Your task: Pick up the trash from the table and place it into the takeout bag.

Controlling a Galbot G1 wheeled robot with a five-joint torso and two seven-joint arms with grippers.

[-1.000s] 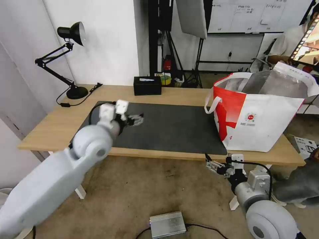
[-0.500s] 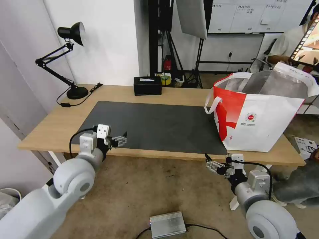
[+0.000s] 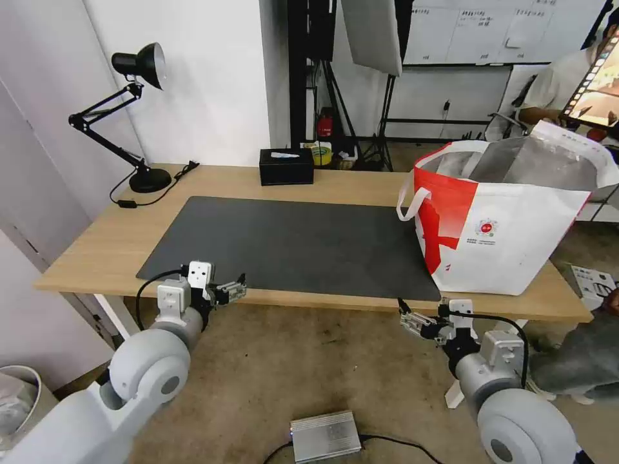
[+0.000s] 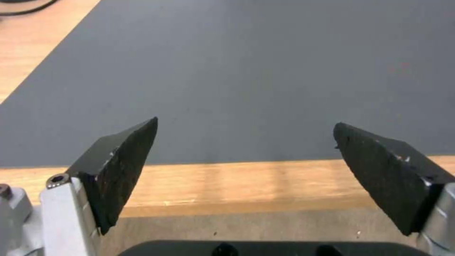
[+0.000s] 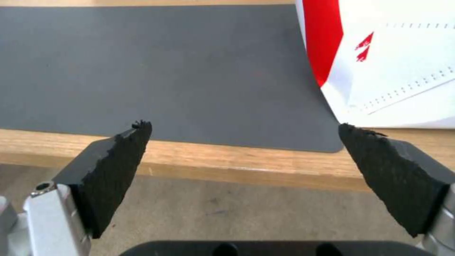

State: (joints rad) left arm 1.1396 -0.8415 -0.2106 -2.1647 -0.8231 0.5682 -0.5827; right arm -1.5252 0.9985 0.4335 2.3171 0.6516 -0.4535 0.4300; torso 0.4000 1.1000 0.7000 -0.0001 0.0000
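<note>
- Your left claw (image 3: 237, 290) is hanging just off the near edge of the table (image 3: 97, 248), at the mat's near-left corner, with its jaws spread wide and nothing between them.
- In the left wrist view its pads (image 4: 121, 167) are framing bare mat (image 4: 246, 71) and a strip of wood edge, so that arm is carrying nothing.
- Your right claw (image 3: 412, 321) is sitting below the near edge too, near the bag's near-left corner, jaws likewise wide apart and holding nothing.
- The right wrist view is showing its pads (image 5: 113, 170) either side of the mat's near-right corner, with the bag's red-and-white side (image 5: 379, 53) just beyond.
- The bag (image 3: 509, 225) is standing upright at the right end of the table, mouth open, foil lining showing, partly on the mat.
- No trash is lying anywhere on the table or mat; if it is in the bag, you cannot tell, since the inside is hidden from here.
- You are likely at the end of the job: both arms are looking parked. To finish well, you should be keeping the claws clear of the table edge and of the bag's loop handle (image 3: 407, 200), which could snag.
- On the far side, a black tissue box (image 3: 286, 166) is sitting mid-table and a desk lamp (image 3: 132, 116) is standing at the far-left corner, its cord trailing on the wood.
- Below, the floor is bare concrete, with a silver box (image 3: 325, 436) and cable lying between the arms.
</note>
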